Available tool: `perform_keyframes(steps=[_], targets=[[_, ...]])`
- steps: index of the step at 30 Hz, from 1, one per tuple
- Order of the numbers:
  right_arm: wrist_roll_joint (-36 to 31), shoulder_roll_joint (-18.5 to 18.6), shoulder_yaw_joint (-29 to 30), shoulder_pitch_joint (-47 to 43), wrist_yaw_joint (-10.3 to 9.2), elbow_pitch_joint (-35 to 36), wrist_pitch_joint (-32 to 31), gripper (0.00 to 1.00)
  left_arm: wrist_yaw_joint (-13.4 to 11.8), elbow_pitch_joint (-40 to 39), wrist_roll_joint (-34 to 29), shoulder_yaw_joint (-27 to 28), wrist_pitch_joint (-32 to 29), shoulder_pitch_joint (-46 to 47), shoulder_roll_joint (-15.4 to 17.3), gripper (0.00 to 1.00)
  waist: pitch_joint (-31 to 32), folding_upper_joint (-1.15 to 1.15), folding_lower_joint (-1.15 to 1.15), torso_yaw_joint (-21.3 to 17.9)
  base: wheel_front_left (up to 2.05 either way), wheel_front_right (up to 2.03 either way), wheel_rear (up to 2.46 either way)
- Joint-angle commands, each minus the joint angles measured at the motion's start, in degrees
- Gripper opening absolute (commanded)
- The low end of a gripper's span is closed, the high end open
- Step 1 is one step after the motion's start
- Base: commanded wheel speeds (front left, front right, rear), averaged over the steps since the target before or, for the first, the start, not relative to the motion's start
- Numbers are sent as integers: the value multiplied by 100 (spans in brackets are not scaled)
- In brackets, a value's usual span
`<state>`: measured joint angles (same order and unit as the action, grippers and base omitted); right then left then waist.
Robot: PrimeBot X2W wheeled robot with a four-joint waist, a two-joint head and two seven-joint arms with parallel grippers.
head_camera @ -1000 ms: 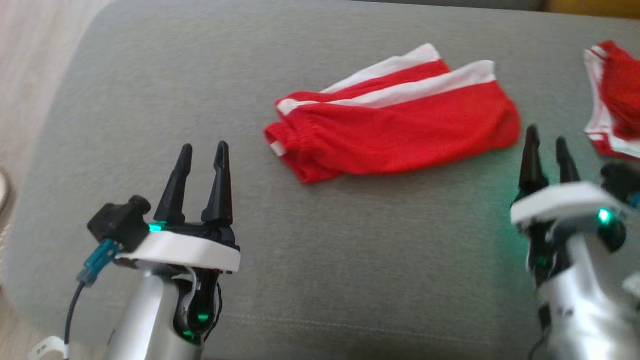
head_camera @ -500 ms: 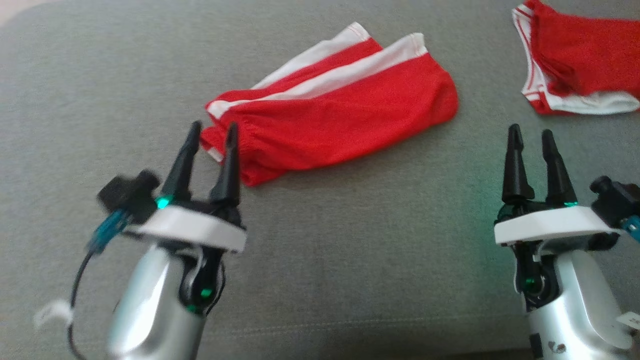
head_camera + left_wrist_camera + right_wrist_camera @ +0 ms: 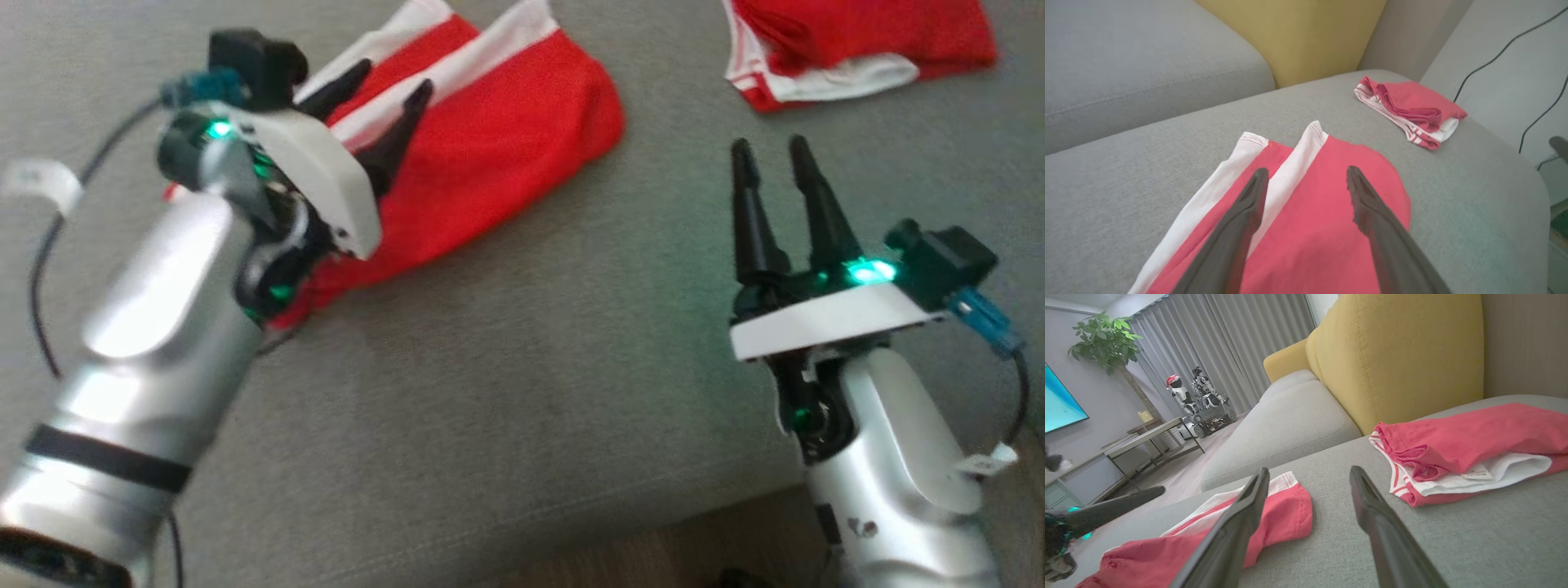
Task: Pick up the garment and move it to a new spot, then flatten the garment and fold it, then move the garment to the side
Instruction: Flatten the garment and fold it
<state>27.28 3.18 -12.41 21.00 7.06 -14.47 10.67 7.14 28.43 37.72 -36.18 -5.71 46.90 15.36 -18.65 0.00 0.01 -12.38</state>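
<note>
Left hand [image 3: 393, 75] is hovering over the red shorts [image 3: 522, 122].
It is gaping wide, pointing along the shorts' long axis; the right hand [image 3: 768, 144], also wide, is waiting well apart.

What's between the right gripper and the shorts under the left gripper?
Nothing but bare cushion: in the head view the right gripper stands clear of the shorts.

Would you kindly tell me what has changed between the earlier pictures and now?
The left gripper has reached forward from the bare grey cushion to hang over the red shorts, jaws open, nothing held yet. The head camera swung too, so the scene's shift is no move of the things. Unchanged: the right gripper stays open above the cushion; the shorts and the second folded garment lie as before.
</note>
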Motion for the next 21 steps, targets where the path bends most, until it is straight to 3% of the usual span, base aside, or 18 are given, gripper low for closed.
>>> perform_keyframes(steps=[1,9,21], targets=[[73,-30,-234,192,43,163,88,100,34,-65,144,6,-182,450,366,100,-203,0,-1,-351,0,0,0],[397,-30,-724,439,43,-44,317,100,34,273,958,-738,-829,1221,955,100,-390,0,-1,-814,0,0,0],[716,-30,-1065,628,43,-139,428,100,35,870,1233,-1503,-679,1802,1276,100,-659,0,-1,-1248,0,0,0]])
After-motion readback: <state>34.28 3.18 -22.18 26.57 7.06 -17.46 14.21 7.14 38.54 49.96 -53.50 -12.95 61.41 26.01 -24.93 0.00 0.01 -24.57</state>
